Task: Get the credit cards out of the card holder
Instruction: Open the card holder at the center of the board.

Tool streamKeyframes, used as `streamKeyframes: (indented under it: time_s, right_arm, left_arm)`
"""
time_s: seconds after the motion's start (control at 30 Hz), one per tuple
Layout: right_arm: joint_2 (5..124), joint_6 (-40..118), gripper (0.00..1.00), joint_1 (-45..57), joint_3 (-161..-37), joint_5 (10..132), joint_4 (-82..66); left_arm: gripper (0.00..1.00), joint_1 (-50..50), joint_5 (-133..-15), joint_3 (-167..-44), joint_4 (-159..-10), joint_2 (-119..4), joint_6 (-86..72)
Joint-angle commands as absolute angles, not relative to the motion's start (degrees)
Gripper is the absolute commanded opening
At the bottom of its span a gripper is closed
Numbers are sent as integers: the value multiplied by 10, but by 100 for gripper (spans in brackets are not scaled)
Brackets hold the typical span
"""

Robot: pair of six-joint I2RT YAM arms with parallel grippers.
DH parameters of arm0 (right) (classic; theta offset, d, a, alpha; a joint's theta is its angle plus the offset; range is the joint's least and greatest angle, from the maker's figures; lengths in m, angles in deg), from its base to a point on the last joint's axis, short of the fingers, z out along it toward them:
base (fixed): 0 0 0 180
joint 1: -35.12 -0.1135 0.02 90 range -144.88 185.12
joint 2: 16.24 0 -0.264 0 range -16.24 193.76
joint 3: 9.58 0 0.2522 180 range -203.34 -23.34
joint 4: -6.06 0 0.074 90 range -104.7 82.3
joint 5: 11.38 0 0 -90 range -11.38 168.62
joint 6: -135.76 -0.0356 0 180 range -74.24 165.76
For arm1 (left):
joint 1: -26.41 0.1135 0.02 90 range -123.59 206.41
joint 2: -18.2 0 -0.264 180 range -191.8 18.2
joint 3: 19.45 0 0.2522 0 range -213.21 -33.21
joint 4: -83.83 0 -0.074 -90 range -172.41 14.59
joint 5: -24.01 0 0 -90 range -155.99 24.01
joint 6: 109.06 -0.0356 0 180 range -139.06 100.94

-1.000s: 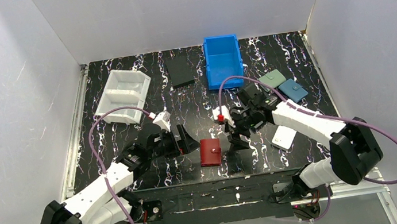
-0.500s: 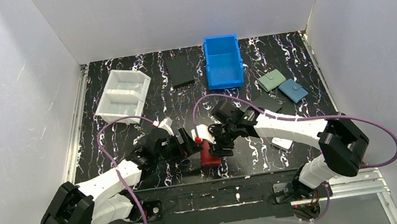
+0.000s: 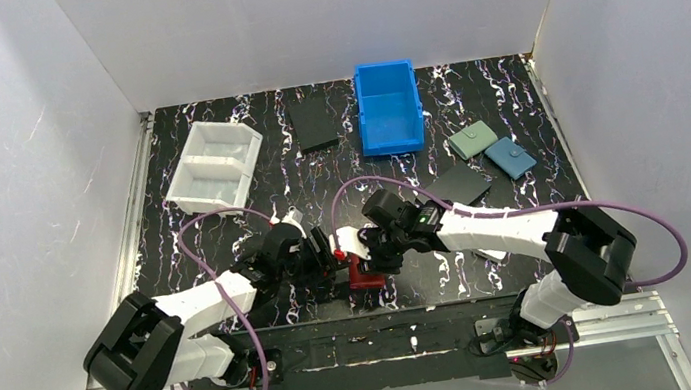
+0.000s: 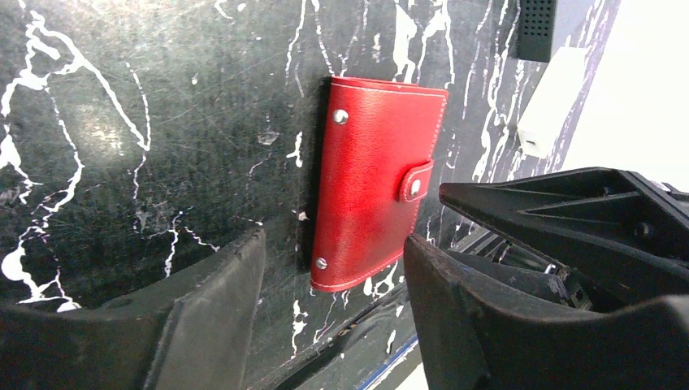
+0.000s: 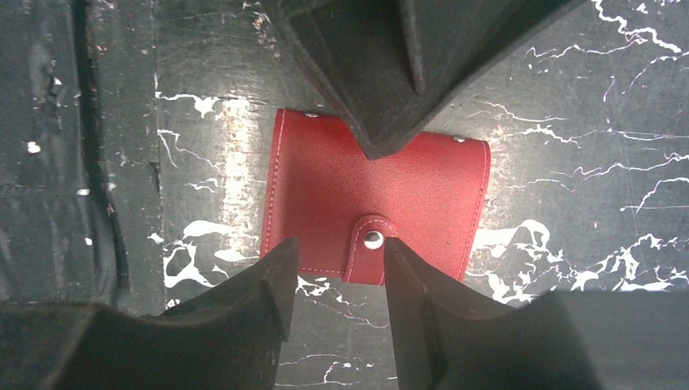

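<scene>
The red card holder (image 3: 366,275) lies flat and snapped shut near the table's front edge, so the credit cards are hidden. In the left wrist view the card holder (image 4: 370,179) has its near end between the fingers of my left gripper (image 4: 333,272), which is open with a gap on both sides. From the opposite side, my right gripper (image 5: 339,248) stands open over the holder (image 5: 317,195), and the snap tab (image 5: 371,241) sits between its fingertips. A left finger (image 5: 382,73) covers the holder's far edge. Both grippers, left (image 3: 328,263) and right (image 3: 370,254), meet over it.
A blue bin (image 3: 388,107) and a black case (image 3: 315,121) sit at the back, a white divided tray (image 3: 215,167) at back left. A second black case (image 3: 461,183), a teal-green wallet (image 3: 472,140) and a blue wallet (image 3: 511,158) lie to the right.
Both arms have moved inward and down onto the red holder from either side. Both pairs of jaws have narrowed. The holder has not moved.
</scene>
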State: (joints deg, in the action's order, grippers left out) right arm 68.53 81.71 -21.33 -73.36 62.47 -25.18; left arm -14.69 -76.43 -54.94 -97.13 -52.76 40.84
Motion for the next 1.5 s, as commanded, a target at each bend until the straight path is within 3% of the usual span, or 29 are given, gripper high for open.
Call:
streamKeyframes:
  time_s: [0.0, 0.17, 0.27, 0.53, 0.77, 1.0, 1.47]
  right_arm:
    - [697, 806, 51, -220, -730, 663, -216]
    - [706, 808, 51, -223, -727, 674, -214]
    - [713, 810, 45, -225, -728, 678, -216]
    - [727, 814, 42, -236, -724, 694, -213]
    - [736, 818, 24, -238, -726, 708, -218]
    - [729, 813, 6, -226, -736, 690, -230]
    - [676, 789, 1, -124, -728, 640, -229]
  left_arm:
    - [57, -151, -753, -556, -974, -547, 415]
    - [55, -155, -757, -565, -974, -571, 415]
    - [55, -156, -758, -571, -974, -585, 412]
    - [46, -160, -764, -578, -973, -631, 433]
    - [34, -164, -764, -580, -973, -652, 435]
    - [13, -164, -715, -548, -973, -646, 460]
    - [6, -164, -682, -534, -973, -616, 462]
